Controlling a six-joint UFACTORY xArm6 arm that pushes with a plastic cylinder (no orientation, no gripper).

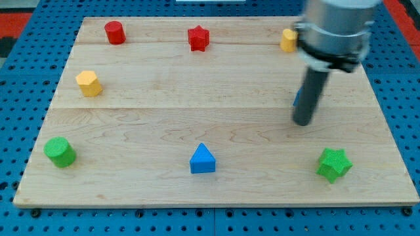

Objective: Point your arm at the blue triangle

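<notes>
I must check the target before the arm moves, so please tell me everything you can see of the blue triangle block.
The blue triangle is a small solid block of plain, matte blue, looking like painted wood or plastic. It is a triangular prism that rests flat on the wooden board, apex toward the view's top, with its lighter top face and darker front side visible. It sits near the board's bottom edge, about the middle. Nothing touches it: my tip is well off toward the view's upper right.
</notes>
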